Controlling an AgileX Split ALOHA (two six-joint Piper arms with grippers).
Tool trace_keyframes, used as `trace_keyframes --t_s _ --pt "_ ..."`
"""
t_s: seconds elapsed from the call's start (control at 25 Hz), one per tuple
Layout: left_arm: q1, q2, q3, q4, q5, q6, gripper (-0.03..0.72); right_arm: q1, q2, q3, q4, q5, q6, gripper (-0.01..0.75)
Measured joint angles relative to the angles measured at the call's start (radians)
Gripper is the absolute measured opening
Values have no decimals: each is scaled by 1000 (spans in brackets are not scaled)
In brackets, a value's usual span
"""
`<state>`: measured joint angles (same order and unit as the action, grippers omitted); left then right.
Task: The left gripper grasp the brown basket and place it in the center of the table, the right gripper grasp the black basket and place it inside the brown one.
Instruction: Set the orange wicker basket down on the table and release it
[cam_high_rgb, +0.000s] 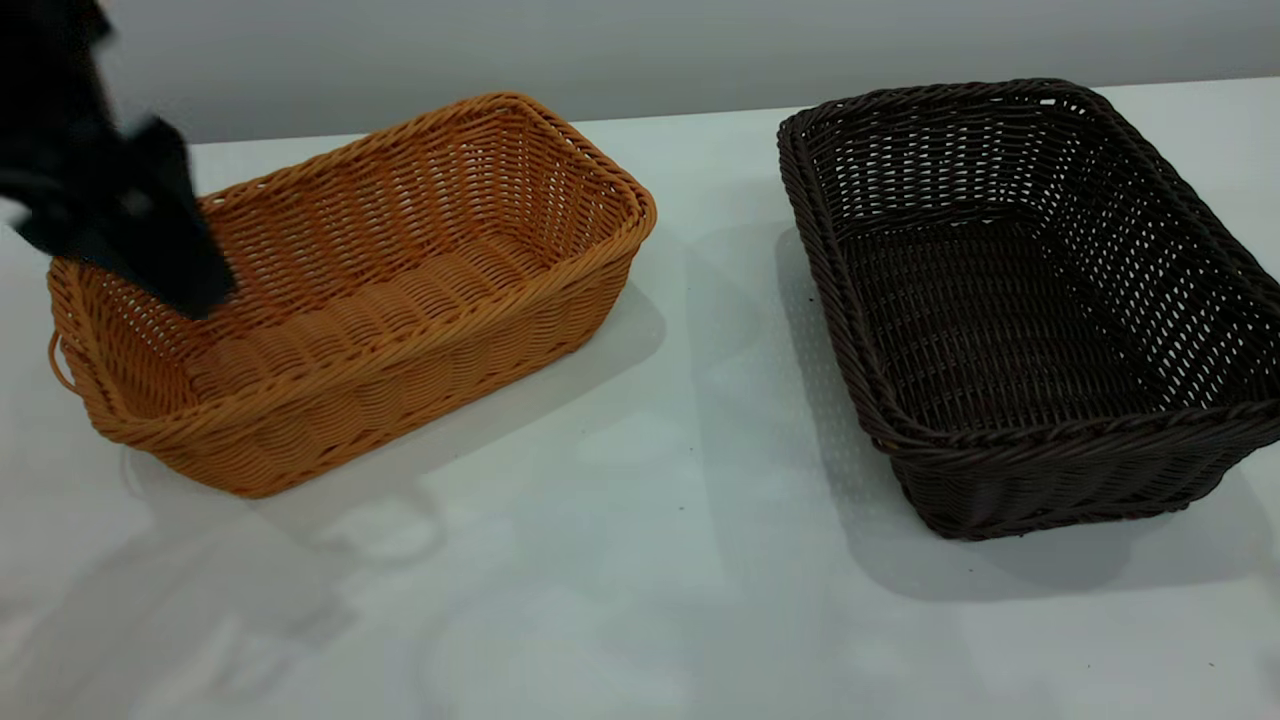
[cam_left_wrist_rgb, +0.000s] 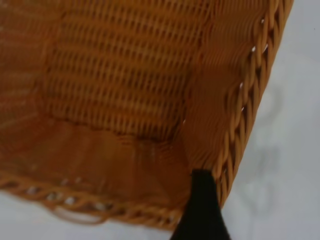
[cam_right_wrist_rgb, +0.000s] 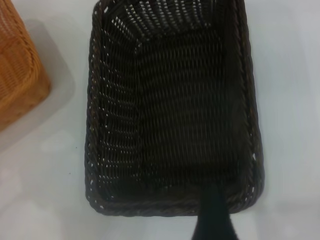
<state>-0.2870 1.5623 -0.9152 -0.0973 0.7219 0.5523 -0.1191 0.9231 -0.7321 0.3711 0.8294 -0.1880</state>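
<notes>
The brown basket stands on the left side of the white table, its small loop handle at the outer end. My left gripper hangs over that basket's outer front corner; in the left wrist view its black tip sits just inside the basket wall, close by the braided rim. The black basket rests on the right side of the table, apart from the brown one. My right gripper hovers over the near end rim of the black basket. It is out of the exterior view.
A bare strip of white tabletop separates the two baskets, and more bare table lies in front of them. A grey wall runs behind the table's rear edge. The corner of the brown basket shows in the right wrist view.
</notes>
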Motion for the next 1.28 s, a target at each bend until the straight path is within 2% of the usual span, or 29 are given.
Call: trace_keyframes --t_s 0.32,0.76,1.12,1.28 --pt "-76 160 0 34 -89 0 495 0 1 0 3 -7 -19 446" --pt "-78 261 -11 55 -249 35 495 0 1 0 8 -7 -21 446" --pt "-80 346 -62 51 -287 105 492 1 1 0 11 -7 -36 446" --pt "-111 382 -88 55 -295 109 449 1 1 0 12 -7 -36 446"
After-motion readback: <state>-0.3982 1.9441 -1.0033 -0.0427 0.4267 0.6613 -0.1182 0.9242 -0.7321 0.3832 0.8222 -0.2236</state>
